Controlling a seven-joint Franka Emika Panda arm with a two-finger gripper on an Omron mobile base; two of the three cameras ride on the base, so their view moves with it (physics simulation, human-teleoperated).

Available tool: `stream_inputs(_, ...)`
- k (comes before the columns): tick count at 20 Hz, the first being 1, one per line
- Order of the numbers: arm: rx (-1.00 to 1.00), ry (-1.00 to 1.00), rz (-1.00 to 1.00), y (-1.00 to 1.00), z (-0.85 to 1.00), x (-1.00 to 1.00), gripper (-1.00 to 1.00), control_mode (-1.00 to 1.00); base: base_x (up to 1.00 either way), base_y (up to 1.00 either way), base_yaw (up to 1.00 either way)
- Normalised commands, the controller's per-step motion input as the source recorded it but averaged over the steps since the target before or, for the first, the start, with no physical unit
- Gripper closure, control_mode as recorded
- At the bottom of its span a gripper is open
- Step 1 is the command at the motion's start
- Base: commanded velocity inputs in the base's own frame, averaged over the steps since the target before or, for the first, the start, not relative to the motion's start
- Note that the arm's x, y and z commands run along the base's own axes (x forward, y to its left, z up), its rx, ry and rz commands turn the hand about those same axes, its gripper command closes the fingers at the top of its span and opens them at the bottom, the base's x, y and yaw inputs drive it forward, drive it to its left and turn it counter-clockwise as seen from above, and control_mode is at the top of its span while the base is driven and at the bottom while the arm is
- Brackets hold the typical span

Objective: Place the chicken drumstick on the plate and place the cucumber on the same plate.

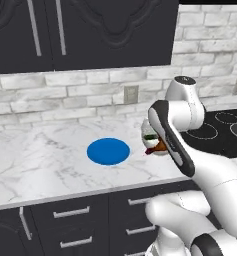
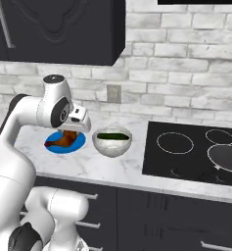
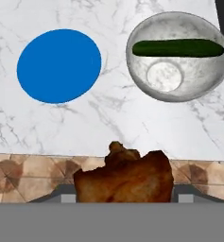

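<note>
Nearest the hand camera, the chicken drumstick point(image 3: 124, 176) sits clamped between the two fingers of the gripper point(image 3: 124, 196), its reddish-brown meaty mass covering the gap between them and lifted clear of the marble counter point(image 3: 132, 118). Upper left in the hand view lies the bare blue plate point(image 3: 59, 65). Upper right stands the grey-white marbled bowl point(image 3: 177, 90), with the cucumber point(image 3: 178, 48) lying across its far side. Beyond the bowl, in the right base view, is the black cooktop point(image 2: 196, 152).

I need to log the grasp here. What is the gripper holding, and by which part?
The gripper holds the chicken drumstick; which end it grips cannot be told.
</note>
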Motion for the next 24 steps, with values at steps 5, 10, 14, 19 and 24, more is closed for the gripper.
stream_inputs(5,0.00,0.00,0.00,0.00,0.00,0.00,1.00,1.00,0.33,0.58,0.00)
stream_inputs(10,0.00,0.00,0.00,0.00,0.00,0.00,1.00,1.00,0.57,-0.07,0.00)
stream_inputs(14,0.00,0.00,0.00,0.00,0.00,0.00,1.00,1.00,0.37,-0.36,0.00)
stream_inputs(19,0.00,0.00,0.00,0.00,0.00,0.00,1.00,1.00,-0.03,-0.46,-0.04)
stream_inputs(24,0.00,0.00,0.00,0.00,0.00,0.00,1.00,1.00,-0.01,-0.29,-0.13)
